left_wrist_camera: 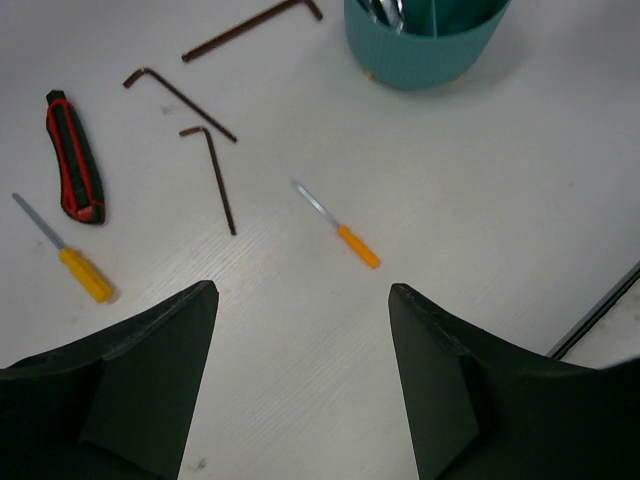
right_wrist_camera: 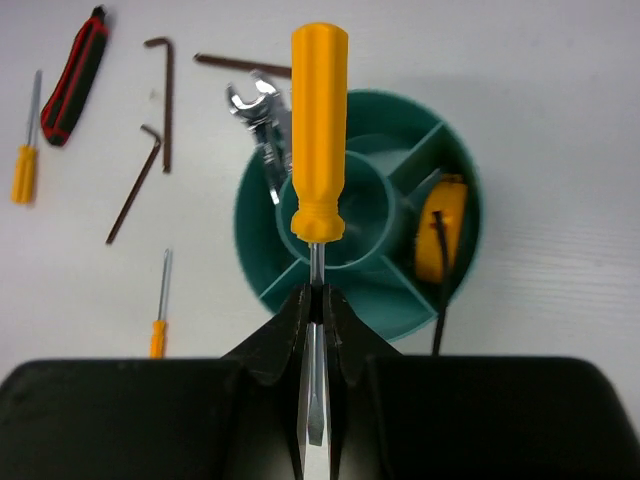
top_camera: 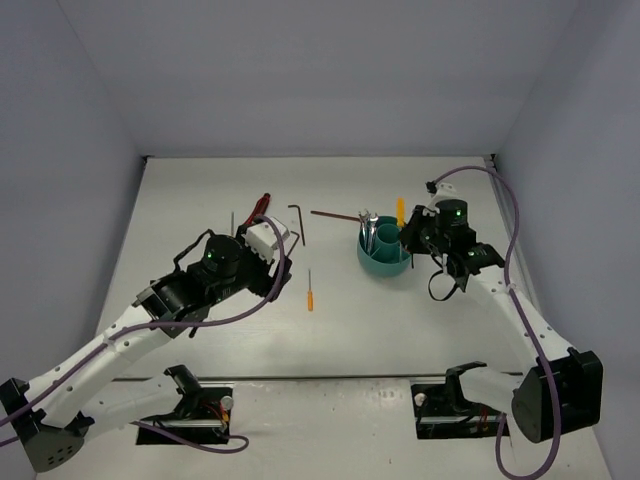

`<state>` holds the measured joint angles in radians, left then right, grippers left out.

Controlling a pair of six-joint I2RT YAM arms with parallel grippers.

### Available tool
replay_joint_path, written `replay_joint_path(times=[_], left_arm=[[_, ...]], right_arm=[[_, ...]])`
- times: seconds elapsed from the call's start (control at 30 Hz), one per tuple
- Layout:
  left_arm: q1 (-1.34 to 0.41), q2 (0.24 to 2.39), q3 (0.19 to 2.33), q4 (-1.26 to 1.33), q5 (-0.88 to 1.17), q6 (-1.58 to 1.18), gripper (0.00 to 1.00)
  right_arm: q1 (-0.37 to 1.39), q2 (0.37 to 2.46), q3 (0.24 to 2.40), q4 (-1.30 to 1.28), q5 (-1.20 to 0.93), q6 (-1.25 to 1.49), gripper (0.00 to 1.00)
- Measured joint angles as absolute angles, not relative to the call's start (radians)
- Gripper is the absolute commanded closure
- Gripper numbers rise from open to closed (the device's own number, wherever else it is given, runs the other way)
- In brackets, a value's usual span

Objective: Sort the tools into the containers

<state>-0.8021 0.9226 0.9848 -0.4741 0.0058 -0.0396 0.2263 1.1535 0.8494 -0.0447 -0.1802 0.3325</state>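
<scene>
The right end effector is clamped on the metal shaft of an orange-handled screwdriver, handle pointing away from it toward the teal tub directly ahead. In the tub, silver wrenches stand in the compartment to its left and a yellow tape measure sits to its right. The left end effector hangs with fingers apart above the desk; a small screwdriver lies just ahead of it

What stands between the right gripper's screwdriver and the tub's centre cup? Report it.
Nothing visible. The right gripper holds the screwdriver by its shaft, handle over the central cup of the tub. The wrenches and tape measure sit in side compartments, not in the cup.
</scene>
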Motion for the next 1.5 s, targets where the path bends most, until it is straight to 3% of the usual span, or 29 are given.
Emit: replay_joint_path(times=[0.4,0.63,0.93,1.5], left_arm=[[-0.854,0.999,0.876,-0.003,0.0,-0.385,0.34],[-0.971,1.173,0.971,0.082,-0.045,-0.39,0.34],[-0.975,1.265,1.037,0.182,-0.077,-0.381,0.36],[-0.975,1.364,1.061,0.193,-0.107,-0.342,0.57]], right_arm=[[0.379,1.068,0.861,0.059,-0.176,0.539,1.0],[0.481,1.061,0.861,0.136,-0.099,0.689,1.0],[0.555,1.056,0.841,0.185,-0.041,0.796,1.0],[0.598,1.056,0.841,0.222,-0.029,0.848,1.0]])
